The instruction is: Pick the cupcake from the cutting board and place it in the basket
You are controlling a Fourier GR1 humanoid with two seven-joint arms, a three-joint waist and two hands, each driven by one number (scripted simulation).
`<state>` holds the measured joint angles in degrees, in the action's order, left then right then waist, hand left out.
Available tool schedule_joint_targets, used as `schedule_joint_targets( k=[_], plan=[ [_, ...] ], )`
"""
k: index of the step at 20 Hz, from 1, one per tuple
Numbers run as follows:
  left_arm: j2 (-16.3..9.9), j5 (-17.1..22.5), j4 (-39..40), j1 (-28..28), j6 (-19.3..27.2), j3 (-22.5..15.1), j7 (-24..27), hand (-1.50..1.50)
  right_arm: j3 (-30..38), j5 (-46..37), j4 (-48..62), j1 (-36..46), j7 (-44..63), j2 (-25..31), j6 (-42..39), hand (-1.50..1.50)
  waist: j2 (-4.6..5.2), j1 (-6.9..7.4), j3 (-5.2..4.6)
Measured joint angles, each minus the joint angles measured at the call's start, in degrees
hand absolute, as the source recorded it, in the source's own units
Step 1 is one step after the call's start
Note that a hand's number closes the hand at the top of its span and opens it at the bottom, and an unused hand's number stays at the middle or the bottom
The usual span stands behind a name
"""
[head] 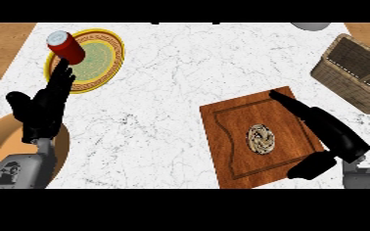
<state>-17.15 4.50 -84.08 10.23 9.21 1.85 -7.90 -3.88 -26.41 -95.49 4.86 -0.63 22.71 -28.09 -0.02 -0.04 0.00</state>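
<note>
We see the cupcake (261, 139) sitting approx. mid-board on the wooden cutting board (239, 122), seen from above as a round swirl. Our right hand (321, 132) is the nearer one by far: it lies over the board's right edge, fingers straight and stretched toward the upper left, thumb spread wide below, so the hand is open w/ nothing in it. The cupcake lies just left of the palm, just outside the gap between fingers and thumb, apart from both. It's round, so no long axis to line up with; the hand only needs to move left and close round it. Height above the board is hard to judge from this steep view, prob. a little above.

The basket (347, 71) stands at the worktop's right edge, up-right of the board, partly cut off, so the carry goes up and right.

Our left hand (43, 105) rests open, fingers up, at the left, near a red can (66, 45) and a plate (98, 61), well apart from the board.
</note>
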Motion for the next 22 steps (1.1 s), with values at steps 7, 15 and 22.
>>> schedule_joint_targets(
  k=[7,15,22],
  plan=[
    [1.87,-2.28,-0.50,0.75,-0.43,1.20,-1.33,0.00,-0.20,-3.50,1.17,-0.68,-2.09,-3.41,0.70,-1.50,0.00,0.01,-0.01],
    [1.94,-2.76,-1.35,0.72,-2.96,3.54,-2.08,0.00,-0.12,-8.07,2.86,-0.72,-2.50,-5.10,1.48,-1.50,-0.01,0.04,-0.01],
    [3.50,-3.92,0.52,0.95,-3.67,4.25,-0.14,0.00,-0.77,-12.67,8.03,1.94,-3.40,-7.37,4.03,-1.50,0.02,0.07,0.00]
  ],
)
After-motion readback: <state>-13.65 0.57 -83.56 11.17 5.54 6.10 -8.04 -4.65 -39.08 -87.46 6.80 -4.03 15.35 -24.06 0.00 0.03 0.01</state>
